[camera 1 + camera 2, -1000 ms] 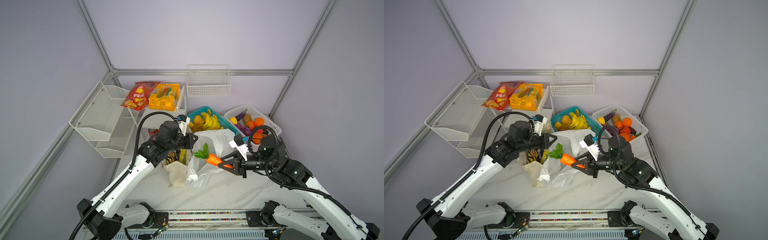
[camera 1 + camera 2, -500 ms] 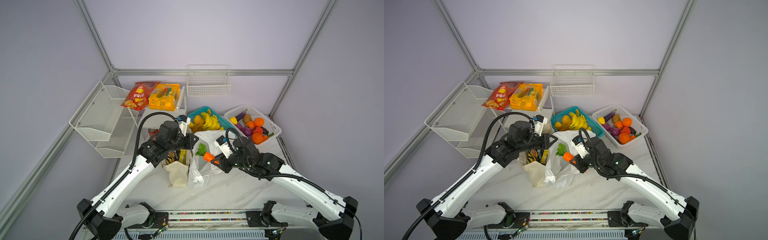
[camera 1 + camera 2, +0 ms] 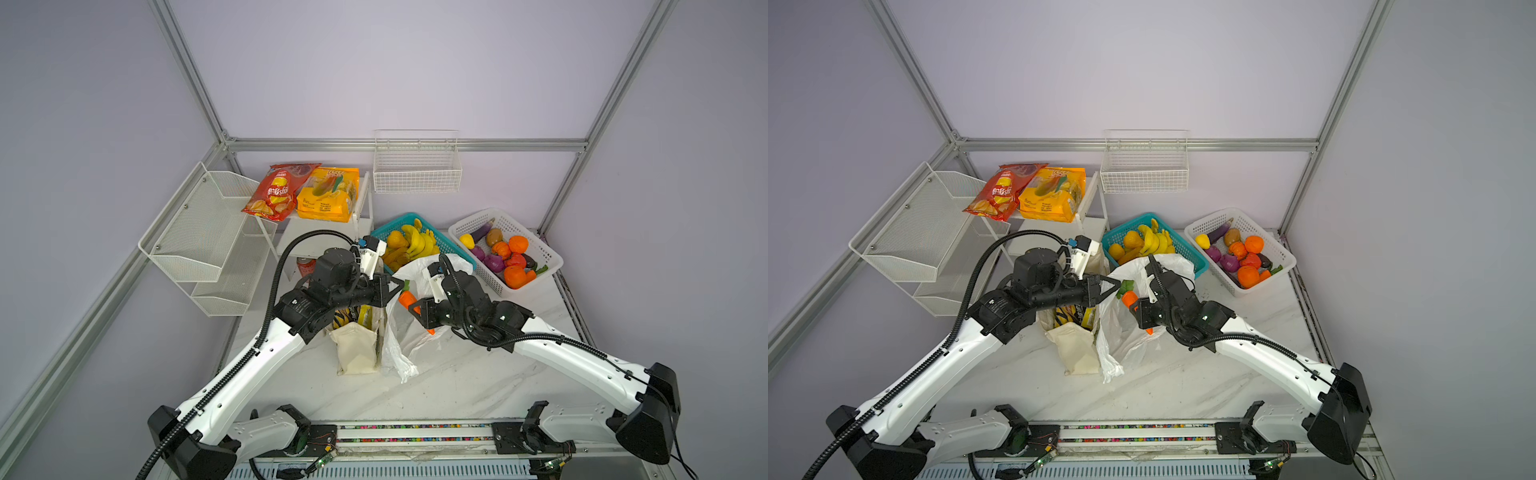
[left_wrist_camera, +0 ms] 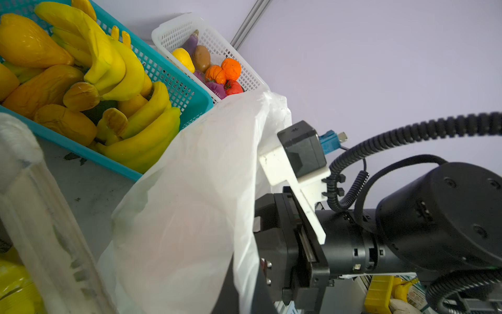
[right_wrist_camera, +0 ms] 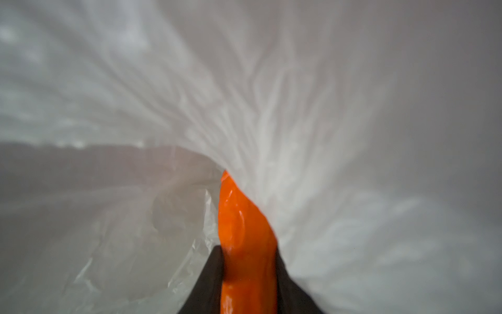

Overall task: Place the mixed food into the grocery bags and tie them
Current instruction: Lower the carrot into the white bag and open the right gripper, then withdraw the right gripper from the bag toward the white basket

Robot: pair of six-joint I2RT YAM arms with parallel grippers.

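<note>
The white plastic grocery bag [image 3: 401, 347] [image 3: 1121, 345] [image 4: 190, 204] stands beside the cream canvas tote [image 3: 357, 351] [image 3: 1077, 351]. In the tote stand a black chip bag [image 3: 343, 319] and a yellow packet [image 3: 366, 316]. My left gripper [image 3: 395, 286] [image 3: 1116, 286] [image 4: 244, 296] is shut on the plastic bag's rim and holds the mouth up. My right gripper [image 3: 416, 311] [image 3: 1137, 311] [image 5: 248, 252] is shut on an orange toy carrot [image 3: 406, 298] [image 3: 1128, 298] [image 5: 244, 225], tip down inside the bag. Bananas [image 3: 415, 245] [image 4: 130, 89] lie in the teal basket [image 3: 451, 249]. A purple eggplant [image 3: 482, 230] lies in the white basket [image 3: 544, 253].
A red chip bag [image 3: 276, 195] and an orange-yellow packet [image 3: 328, 199] lie on the white shelf at the back. A mesh rack [image 3: 203, 237] stands at the left, a wire basket [image 3: 415, 170] hangs on the back wall, and a red can [image 3: 304, 266] stands behind my left arm.
My right gripper has lowered the carrot a little left into the plastic bag's mouth and tipped it down inside. The left arm has shifted a little.
</note>
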